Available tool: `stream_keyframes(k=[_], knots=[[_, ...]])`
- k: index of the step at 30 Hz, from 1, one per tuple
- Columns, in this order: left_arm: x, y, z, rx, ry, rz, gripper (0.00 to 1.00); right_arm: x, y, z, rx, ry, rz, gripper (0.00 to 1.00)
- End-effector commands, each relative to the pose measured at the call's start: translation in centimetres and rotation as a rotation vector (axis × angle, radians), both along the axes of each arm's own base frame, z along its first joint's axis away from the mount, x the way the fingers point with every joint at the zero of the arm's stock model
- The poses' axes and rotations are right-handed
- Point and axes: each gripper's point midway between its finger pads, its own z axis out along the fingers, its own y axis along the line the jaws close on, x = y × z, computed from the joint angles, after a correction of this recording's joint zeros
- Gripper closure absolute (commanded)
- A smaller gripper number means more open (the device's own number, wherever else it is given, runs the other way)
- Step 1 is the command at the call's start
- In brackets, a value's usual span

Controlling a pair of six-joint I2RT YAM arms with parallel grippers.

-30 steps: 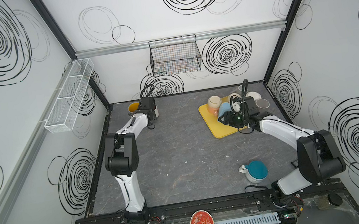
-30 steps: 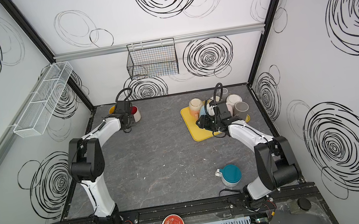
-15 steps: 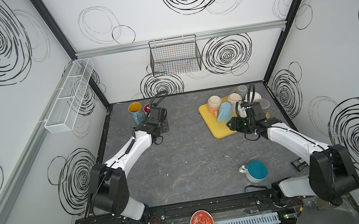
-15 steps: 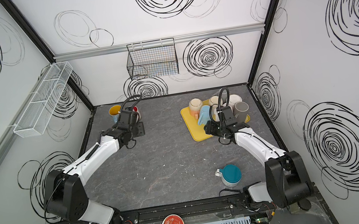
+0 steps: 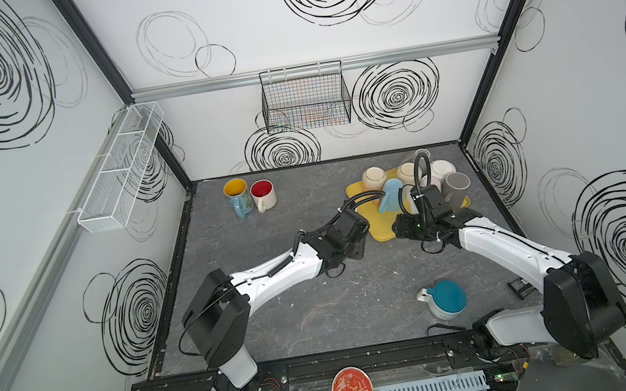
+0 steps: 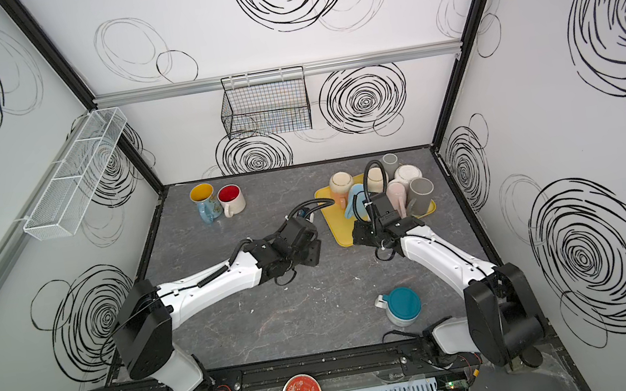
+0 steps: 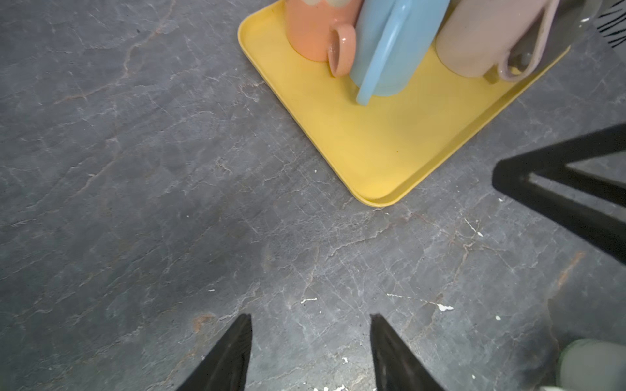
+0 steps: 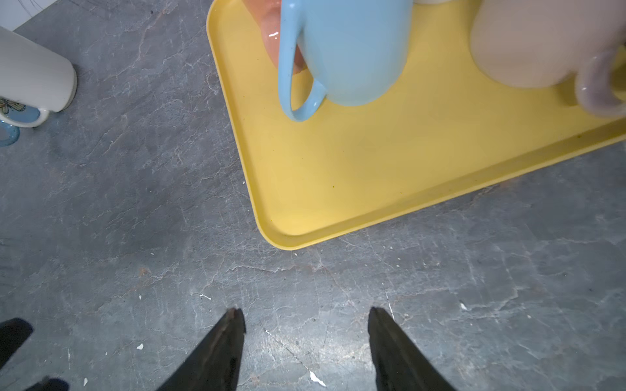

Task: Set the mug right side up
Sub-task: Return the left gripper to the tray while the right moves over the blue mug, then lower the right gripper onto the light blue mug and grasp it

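Item: light blue mug [image 8: 349, 50], apparently mouth-down on the yellow tray [image 8: 338, 176] among other mugs [image 8: 528, 44], handle facing my right fingers [image 8: 216, 359] and dead ahead of them, left fingers [image 7: 230, 362], I judge, slightly farther off; both pairs wide apart, empty.

The left arm [image 5: 273, 279] lay stretched from its base toward the middle, forearm low and wrist bent downward; the left pincer [image 7: 310, 320] pointed down at the tabletop, its jaws standing apart. The right arm [image 5: 504, 250] stretched inward from its own base in much the same way; the right pincer [image 8: 306, 311] hung with jaws parted about as wide, near the left one but apart from it.
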Motion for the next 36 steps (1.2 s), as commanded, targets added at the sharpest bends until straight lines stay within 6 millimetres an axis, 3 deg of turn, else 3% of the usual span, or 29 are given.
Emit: stream_keyframes(k=[1,4,7,13,24,29,36], knots=[[1.0,-1.1,1.1,-0.055,-0.009,0.016,0.41,0.7,0.3,0.4,0.002,0.002,-0.013,0.37],[1.2,-0.9,1.1,-0.034,-0.022,-0.002,0.41,1.6,0.9,0.2,-0.012,0.028,-0.007,0.37],[1.9,0.3,0.6,-0.052,0.009,0.02,0.41,2.5,1.2,0.4,-0.043,0.06,-0.01,0.36],[3.1,2.7,1.5,-0.099,-0.008,0.064,0.41,4.5,1.4,0.7,-0.06,0.015,-0.037,0.35],[2.0,4.3,2.1,-0.211,-0.058,0.136,0.41,6.2,3.8,0.6,-0.074,-0.015,-0.055,0.35],[1.8,4.6,1.8,-0.267,-0.068,0.156,0.41,7.5,5.1,0.0,-0.095,0.012,-0.067,0.33],[1.8,3.5,1.1,-0.305,-0.086,0.128,0.42,10.2,3.6,-1.1,-0.196,0.028,-0.15,0.29]])
